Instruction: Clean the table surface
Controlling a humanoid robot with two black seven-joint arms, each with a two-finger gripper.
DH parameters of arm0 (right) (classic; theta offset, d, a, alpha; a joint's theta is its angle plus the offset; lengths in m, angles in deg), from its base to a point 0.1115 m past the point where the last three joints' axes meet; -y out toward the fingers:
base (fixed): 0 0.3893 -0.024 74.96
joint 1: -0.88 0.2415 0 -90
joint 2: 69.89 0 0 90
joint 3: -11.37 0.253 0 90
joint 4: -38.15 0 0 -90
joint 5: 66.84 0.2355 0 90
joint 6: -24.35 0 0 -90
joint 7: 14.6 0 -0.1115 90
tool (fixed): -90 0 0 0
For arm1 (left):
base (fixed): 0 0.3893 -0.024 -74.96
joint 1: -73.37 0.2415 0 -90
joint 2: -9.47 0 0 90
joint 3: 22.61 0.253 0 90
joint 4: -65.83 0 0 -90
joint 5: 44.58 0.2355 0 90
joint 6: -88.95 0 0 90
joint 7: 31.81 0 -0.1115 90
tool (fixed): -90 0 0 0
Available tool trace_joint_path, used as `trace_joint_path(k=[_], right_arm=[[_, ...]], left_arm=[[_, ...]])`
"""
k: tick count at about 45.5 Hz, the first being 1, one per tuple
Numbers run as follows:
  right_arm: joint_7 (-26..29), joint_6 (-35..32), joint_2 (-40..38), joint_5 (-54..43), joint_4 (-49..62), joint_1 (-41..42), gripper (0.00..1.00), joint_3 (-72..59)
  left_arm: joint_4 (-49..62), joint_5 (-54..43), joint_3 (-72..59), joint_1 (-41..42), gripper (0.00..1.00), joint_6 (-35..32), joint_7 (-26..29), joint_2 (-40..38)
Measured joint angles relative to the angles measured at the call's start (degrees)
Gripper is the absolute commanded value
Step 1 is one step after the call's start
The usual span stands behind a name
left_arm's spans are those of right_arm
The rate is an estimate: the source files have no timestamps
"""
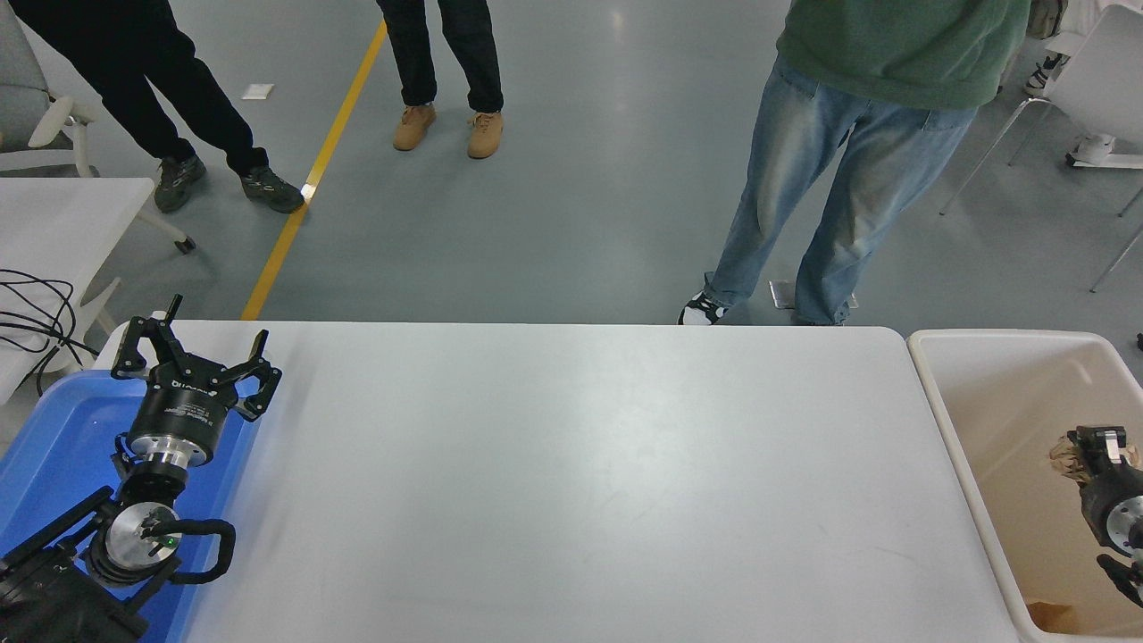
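The white table surface [571,464] fills the middle of the head view and has nothing lying on it. My right gripper [1082,446] comes in at the right edge, above the white bin [946,429]. It is shut on a crumpled brown paper wad [1065,457]. My left gripper [195,355] is parked open at the lower left, over the blue tray [54,446] at the table's left end.
A brown scrap [1054,614] lies at the bin's bottom. A smaller white table [54,214] with black cables [36,308] stands at the far left. A person in jeans [804,205] stands close to the table's far edge; two more people stand farther back.
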Motion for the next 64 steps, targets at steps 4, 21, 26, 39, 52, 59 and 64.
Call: trace_joint_path(k=[4, 21, 26, 39, 52, 59, 64], right_arm=[[0.02, 0.78, 0.36, 0.02, 0.10, -0.04, 0.62, -0.12], [-0.49, 5.23, 1.31, -0.17, 0.22, -0.18, 0.98, -0.26], [-0.62, 5.91, 1.67, -0.22, 0.22, -0.18, 0.98, -0.26], [-0.69, 6.62, 2.02, -0.16, 0.29, 0.02, 0.98, 0.02], [-0.30, 6.63, 2.12, 0.08, 0.29, 0.21, 0.98, 0.70], [-0.23, 6.46, 2.05, 0.17, 0.29, 0.82, 0.99, 0.86], [-0.28, 6.24, 1.96, 0.26, 0.27, 2.11, 0.99, 1.02]], left_arm=[[0.00, 0.00, 0.00, 0.00, 0.99, 0.00, 0.00, 0.00], [0.00, 0.00, 0.00, 0.00, 0.99, 0.00, 0.00, 0.00], [0.00, 0.00, -0.01, 0.00, 0.99, 0.00, 0.00, 0.00], [0.00, -0.02, -0.02, 0.00, 0.99, 0.00, 0.00, 0.00], [0.00, -0.02, -0.02, 0.00, 0.99, 0.00, 0.00, 0.00], [0.00, -0.02, -0.02, 0.00, 0.99, 0.00, 0.00, 0.00], [0.00, -0.01, -0.02, 0.00, 0.99, 0.00, 0.00, 0.00]])
